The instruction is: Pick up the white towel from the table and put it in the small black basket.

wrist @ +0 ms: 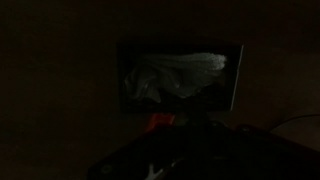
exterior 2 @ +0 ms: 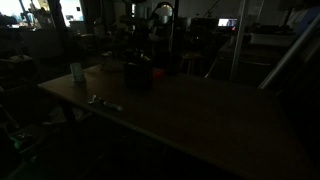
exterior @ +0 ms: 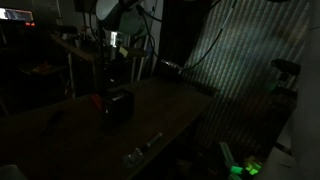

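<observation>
Well, exterior views: small black basket stands on the table; a red object just beside it.
Wrist view: white towel lies inside the basket; placing looks done, only the retreat is left.
Claw: a dark shape low in the wrist view; apart or together, cannot tell.

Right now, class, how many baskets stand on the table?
1. The black basket stands on the table below the arm; the wrist view shows the white towel in it. Darkness may hide others.
</observation>
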### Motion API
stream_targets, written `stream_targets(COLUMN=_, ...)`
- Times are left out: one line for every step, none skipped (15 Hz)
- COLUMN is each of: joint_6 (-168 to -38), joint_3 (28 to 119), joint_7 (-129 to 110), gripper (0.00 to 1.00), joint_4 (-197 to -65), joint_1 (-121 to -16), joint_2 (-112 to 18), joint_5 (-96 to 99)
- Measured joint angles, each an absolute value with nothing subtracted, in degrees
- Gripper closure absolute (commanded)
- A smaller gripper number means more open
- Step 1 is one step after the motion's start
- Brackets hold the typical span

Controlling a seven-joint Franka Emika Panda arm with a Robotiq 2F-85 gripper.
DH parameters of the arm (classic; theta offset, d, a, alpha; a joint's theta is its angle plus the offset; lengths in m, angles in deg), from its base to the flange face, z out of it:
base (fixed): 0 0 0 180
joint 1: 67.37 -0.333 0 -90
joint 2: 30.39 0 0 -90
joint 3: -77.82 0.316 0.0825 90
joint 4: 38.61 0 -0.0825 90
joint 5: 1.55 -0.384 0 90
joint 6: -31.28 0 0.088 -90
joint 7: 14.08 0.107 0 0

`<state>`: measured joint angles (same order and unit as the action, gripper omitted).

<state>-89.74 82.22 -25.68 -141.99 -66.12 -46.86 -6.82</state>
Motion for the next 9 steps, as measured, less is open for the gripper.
stream_targets(joint_6=-89.1, joint_3=82.2, joint_7=-25.7, gripper=1.00, joint_4=-142.2, joint_1=-66.5, joint_2=-45.7, joint_5=-6.0)
stream_targets(joint_6=-88.6, joint_3=82.3, joint_7=-25.7, gripper=1.00, joint_4=-142.5, joint_1=-66.9, joint_2=-44.7, joint_5=-5.2)
stream_targets(joint_6=-88.1, joint_3=82.3, joint_7=-25.7, gripper=1.00, joint_4=-142.8, joint_1=-67.3, joint_2=-44.0, joint_5=-4.7)
stream_targets(joint_6=-87.9, joint_3=82.3, joint_7=-25.7, gripper=1.00, joint_4=-143.1, joint_1=-67.7, joint_2=-43.4, joint_5=-4.3)
stream_targets(joint_6=-87.7, joint_3=82.3, joint_7=-25.7, gripper=1.00, joint_4=-143.4, joint_1=-68.1, joint_2=-43.1, joint_5=-4.1)
stream_targets(joint_6=-87.5, joint_3=82.3, joint_7=-25.7, gripper=1.00, joint_4=-143.6, joint_1=-68.3, joint_2=-43.0, joint_5=-4.1)
stream_targets(joint_6=-87.4, joint_3=82.3, joint_7=-25.6, gripper=1.00, joint_4=-143.7, joint_1=-68.5, joint_2=-43.0, joint_5=-4.1)
stream_targets(joint_6=-87.4, joint_3=82.3, joint_7=-25.6, gripper=1.00, joint_4=-143.9, joint_1=-68.6, joint_2=-43.0, joint_5=-4.1)
stream_targets(joint_6=-87.4, joint_3=82.3, joint_7=-25.6, gripper=1.00, joint_4=-144.2, joint_1=-68.7, joint_2=-43.0, joint_5=-4.1)
